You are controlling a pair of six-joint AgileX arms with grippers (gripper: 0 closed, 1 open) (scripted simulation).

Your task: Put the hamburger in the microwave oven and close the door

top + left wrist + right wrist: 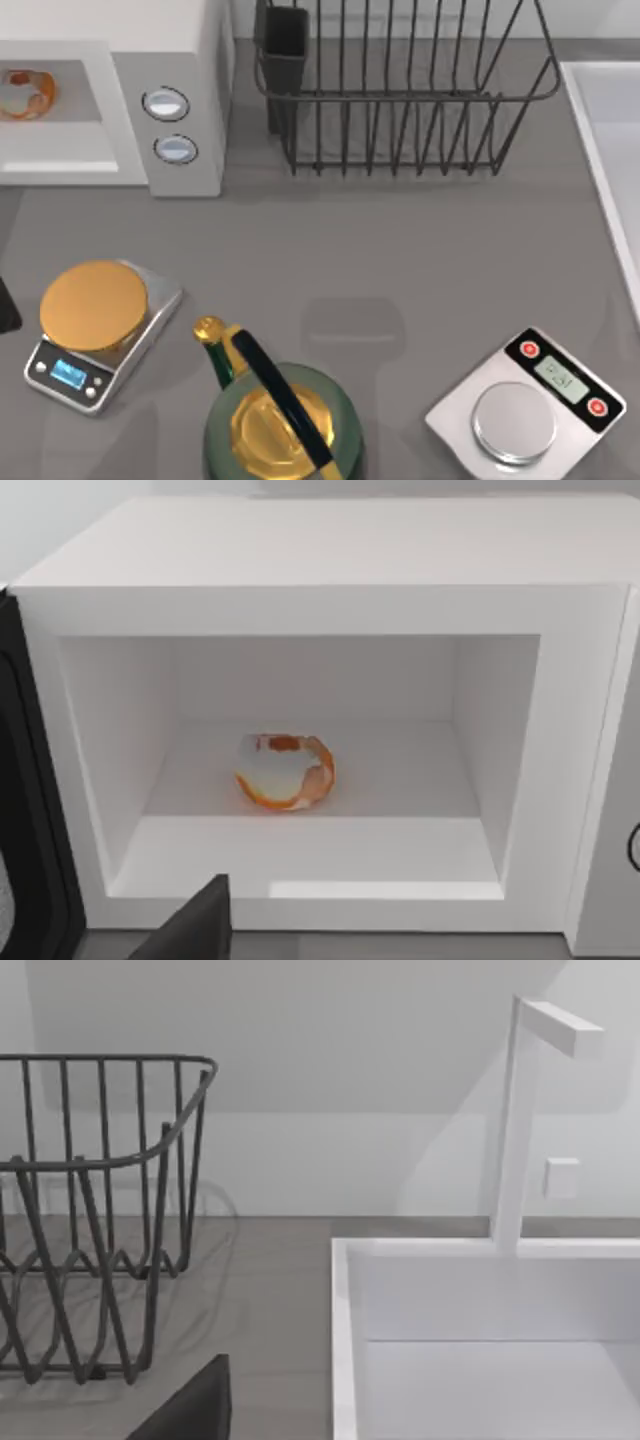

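The hamburger (pixel 285 771), a small orange-tan bun with pale patches, lies on the floor of the microwave oven (pixel 330 560), roughly mid-cavity and free of any grip. From above, the hamburger (pixel 25 93) shows inside the microwave oven (pixel 120 20) at the table's back left. The door (pixel 28 820) stands swung open at the cavity's side, its dark inner face showing. A dark part of my left gripper (pixel 195 925) hangs just in front of the cavity opening. My right gripper (pixel 190 1405) hovers near the sink at the right, with nothing in it.
A silver scale with a golden disc (pixel 93 305) sits front left, a green kettle with a gold lid (pixel 280 425) front centre, a second scale (pixel 525 405) front right. A wire dish rack (pixel 400 90) stands at the back, a white sink (pixel 610 150) at the right edge.
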